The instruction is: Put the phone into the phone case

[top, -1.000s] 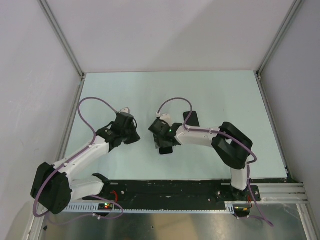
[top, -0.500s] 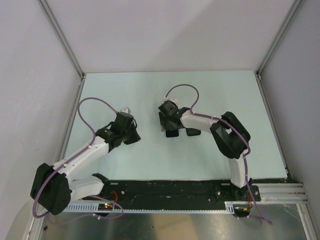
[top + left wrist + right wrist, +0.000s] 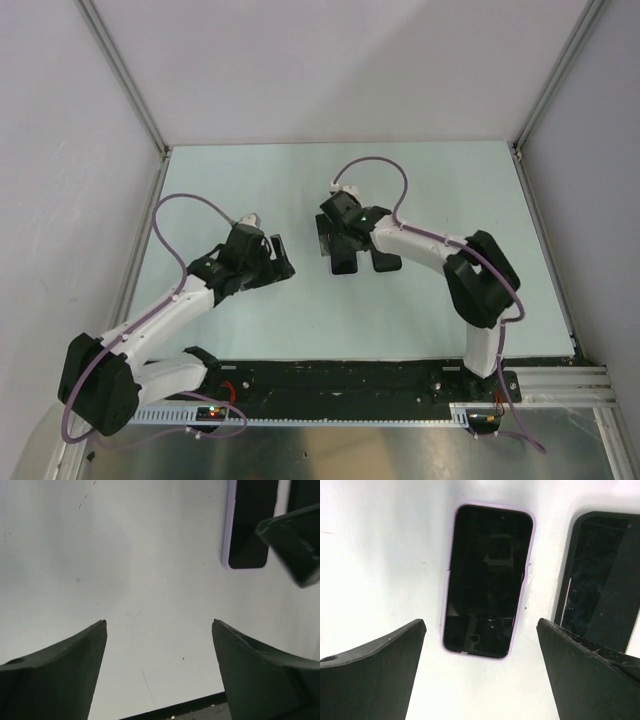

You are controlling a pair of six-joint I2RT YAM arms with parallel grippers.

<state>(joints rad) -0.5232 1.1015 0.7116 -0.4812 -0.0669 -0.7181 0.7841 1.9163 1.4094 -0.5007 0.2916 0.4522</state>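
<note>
Phone (image 3: 488,580) now w/in case

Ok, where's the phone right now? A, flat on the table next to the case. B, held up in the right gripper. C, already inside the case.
C: the phone lies inside the case on the table, and the right gripper is open above it, holding nothing.
</note>
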